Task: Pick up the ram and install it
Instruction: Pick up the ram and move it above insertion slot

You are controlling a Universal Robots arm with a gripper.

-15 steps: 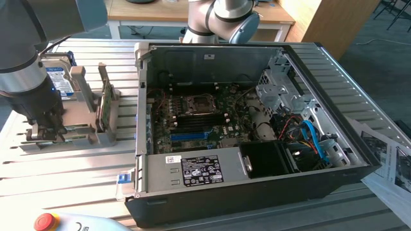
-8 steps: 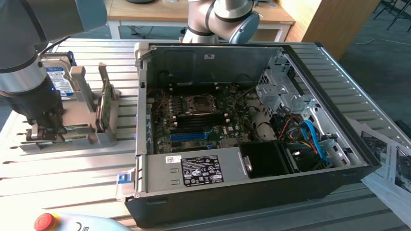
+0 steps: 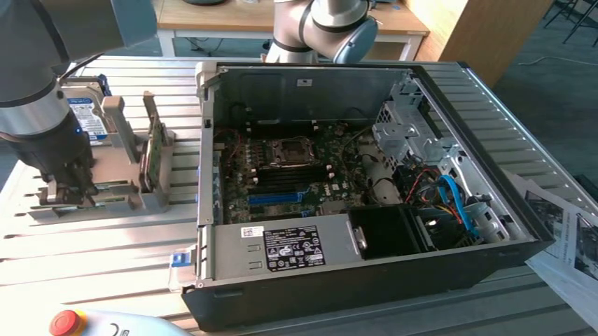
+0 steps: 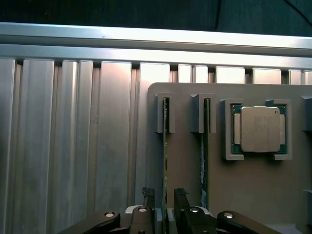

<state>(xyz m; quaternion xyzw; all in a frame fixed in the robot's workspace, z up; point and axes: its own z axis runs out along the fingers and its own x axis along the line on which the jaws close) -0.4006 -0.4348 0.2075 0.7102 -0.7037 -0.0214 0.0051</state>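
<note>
The thin green circuit-board ram stick [image 4: 165, 146] is stood on edge in the grey plastic holder [image 4: 243, 190], straddled by the part-open gripper [image 4: 165, 195]. Probably best squeezed centred, kept dead vertical.

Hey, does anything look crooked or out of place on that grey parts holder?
Nothing stands out. The ram that the gripper straddles and the second stick both stand straight in their slots in the grey holder, and the processor sits square in its pocket.
</note>
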